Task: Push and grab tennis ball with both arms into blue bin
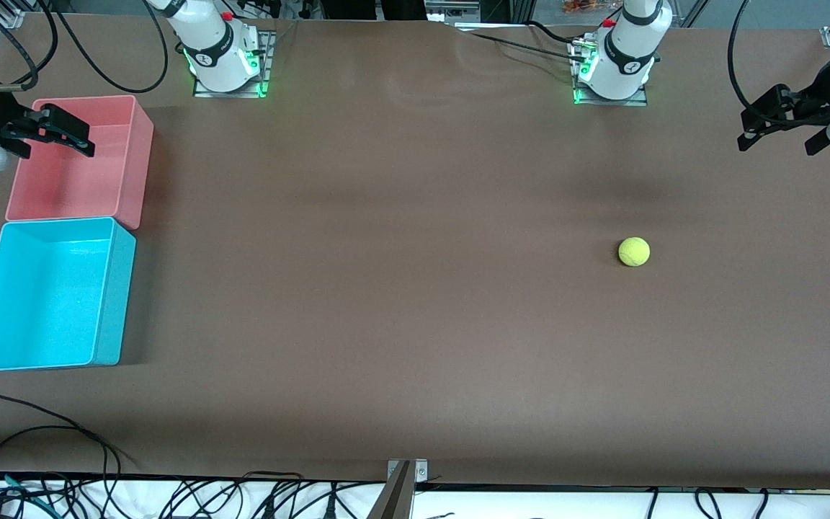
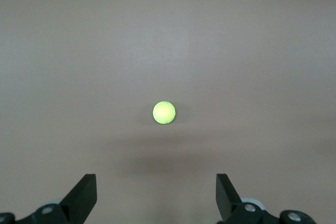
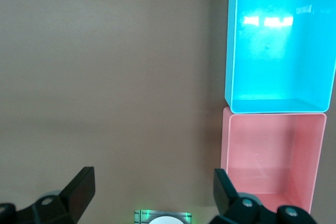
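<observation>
Front view: the tennis ball (image 1: 634,251) sits alone on the brown bench (image 1: 400,303) toward the left arm's end, well apart from the blue bin (image 1: 114,303) at the right arm's end. The bin holds nothing, and neither arm touches the ball, so the push, the grab and the drop all appear still to be done. The left gripper (image 1: 782,133) hangs in the air above the bench edge at its own end, jaws spread and empty. The right gripper (image 1: 62,133) hovers over the pink bin (image 1: 143,144), which stands just beside the blue one and farther from the camera, its jaws likewise spread.

Left wrist view: the ball (image 2: 164,113) lies on bare bench ahead of the left gripper (image 2: 156,195), roughly centred between its two wide-apart black fingers (image 2: 84,195) but clear of both.

Right wrist view: the blue bin (image 3: 229,51) and pink bin (image 3: 224,150) stand side by side, walls touching, both empty. The right gripper (image 3: 153,192) shows open jaws holding nothing; no ball appears here.
</observation>
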You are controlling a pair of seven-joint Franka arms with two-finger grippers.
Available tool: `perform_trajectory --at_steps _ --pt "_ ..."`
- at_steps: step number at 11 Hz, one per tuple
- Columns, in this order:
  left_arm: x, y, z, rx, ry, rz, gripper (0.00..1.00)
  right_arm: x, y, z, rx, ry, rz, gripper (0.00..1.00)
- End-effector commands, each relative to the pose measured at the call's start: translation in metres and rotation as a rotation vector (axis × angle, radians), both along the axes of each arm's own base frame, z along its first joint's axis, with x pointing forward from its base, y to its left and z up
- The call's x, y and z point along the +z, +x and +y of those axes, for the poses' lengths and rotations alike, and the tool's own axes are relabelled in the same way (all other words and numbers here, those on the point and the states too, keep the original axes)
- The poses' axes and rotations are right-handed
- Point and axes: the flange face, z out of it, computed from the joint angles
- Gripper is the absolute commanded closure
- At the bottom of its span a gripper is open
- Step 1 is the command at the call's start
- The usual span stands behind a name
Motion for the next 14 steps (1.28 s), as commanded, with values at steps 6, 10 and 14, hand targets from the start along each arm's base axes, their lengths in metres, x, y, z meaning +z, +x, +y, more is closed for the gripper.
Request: perform_trajectory --at_steps 6,10,14 --pt "0.006 0.003 -0.006 -0.001 -0.016 0.003 0.00 0.006 -0.005 -0.027 -0.038 0.015 0.015 0.00" --pt "0.007 0.003 -0.005 0.001 -0.016 0.002 0.00 0.020 -0.002 -0.034 -0.064 0.008 -0.017 0.00" --pt "0.006 0.003 -0.005 0.001 -0.015 0.003 0.00 0.021 -0.004 -0.048 -0.083 0.001 -0.017 0.00"
